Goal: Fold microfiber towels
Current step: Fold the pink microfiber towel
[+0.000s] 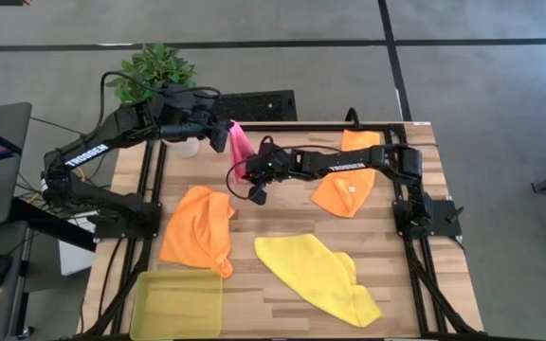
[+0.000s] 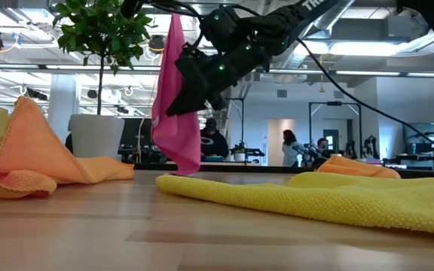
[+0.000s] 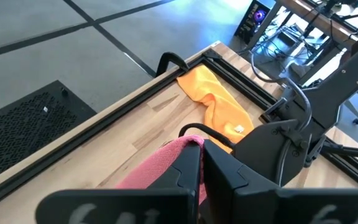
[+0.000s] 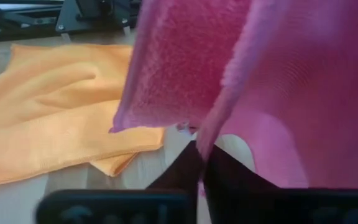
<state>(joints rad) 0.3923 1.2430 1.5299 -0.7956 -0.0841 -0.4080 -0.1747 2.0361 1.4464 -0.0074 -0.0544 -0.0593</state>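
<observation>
Pink fuzzy microfiber towel (image 2: 175, 98) dangles above the wooden table (image 1: 282, 227), pinched at its top by the left gripper (image 1: 224, 133) and lower down by the right gripper (image 1: 253, 182), the left clamped tight on it, the right still closing.

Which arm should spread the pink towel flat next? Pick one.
Neither alone: the left gripper and right gripper both pinch the hanging pink towel. The right, lower and nearer open table, seems better placed to lead.

Overhead and table-level cameras share the pink towel (image 1: 242, 147); wrist cameras crowd it.
</observation>
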